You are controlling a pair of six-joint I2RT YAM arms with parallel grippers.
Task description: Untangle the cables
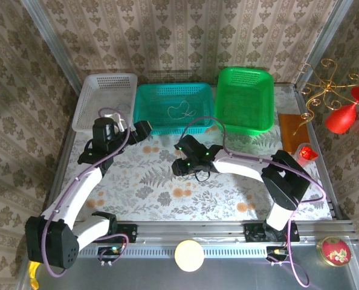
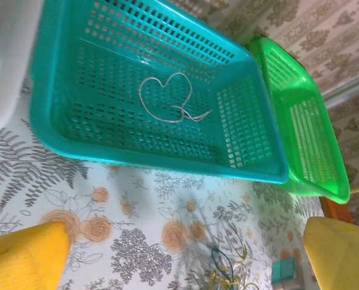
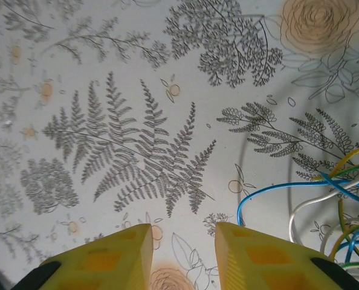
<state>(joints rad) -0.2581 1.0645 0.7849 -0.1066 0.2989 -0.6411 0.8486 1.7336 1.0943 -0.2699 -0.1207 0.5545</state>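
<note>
A tangle of thin blue, whitish and yellow-tan cables (image 3: pixel 333 208) lies on the floral tablecloth, to the right of my right gripper (image 3: pixel 184 232). The right gripper's yellow fingers (image 3: pixel 110 257) hover just above the cloth with a gap and nothing between them. A blue loop passes the outer side of the right finger. From above, the right gripper (image 1: pixel 181 164) sits over the tangle (image 1: pixel 199 175) at mid-table. My left gripper (image 1: pixel 142 128) is wide open in front of the teal basket (image 1: pixel 146 96), which holds one whitish cable (image 2: pixel 167 103). The tangle (image 2: pixel 231 273) lies to the right of the left gripper (image 2: pixel 185 232).
A white basket (image 1: pixel 104 99) stands at the back left and a green basket (image 1: pixel 245 99) at the back right, both touching the teal one. An orange board (image 1: pixel 291 125) and a small red object (image 1: pixel 306 153) lie along the right edge.
</note>
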